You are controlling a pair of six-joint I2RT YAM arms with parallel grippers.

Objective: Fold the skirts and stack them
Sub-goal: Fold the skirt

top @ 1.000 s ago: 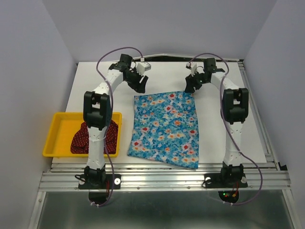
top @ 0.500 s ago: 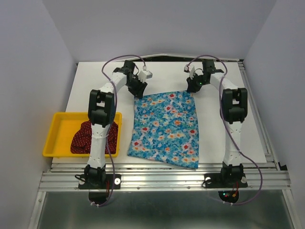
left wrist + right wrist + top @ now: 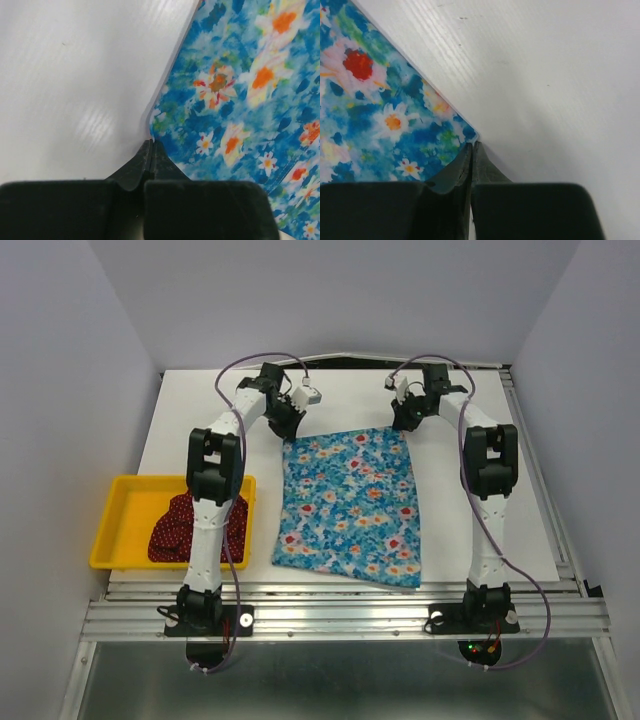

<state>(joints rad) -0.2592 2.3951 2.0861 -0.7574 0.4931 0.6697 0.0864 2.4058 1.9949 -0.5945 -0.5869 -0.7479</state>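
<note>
blue floral skirt (image 3: 348,505) is spread flat on the table (image 3: 180,410); left gripper (image 3: 151,145) and right gripper (image 3: 472,146) are each closed tight on a far corner (cloth caught at the very tips), presumably so the far edge can be folded over toward the near hem. dark red skirt (image 3: 165,535) is seen bunched in the yellow tray (image 3: 112,515), well apart.

A white counter (image 3: 180,430) is seen, its surface marked with fine parallel grain. A blue floral skirt (image 3: 350,505) is spread flat on it near the middle, with bare counter left beyond its far edge. A yellow tray (image 3: 120,510) is set on the counter's left side by the near edge, close beside the skirt but apart from it.
</note>
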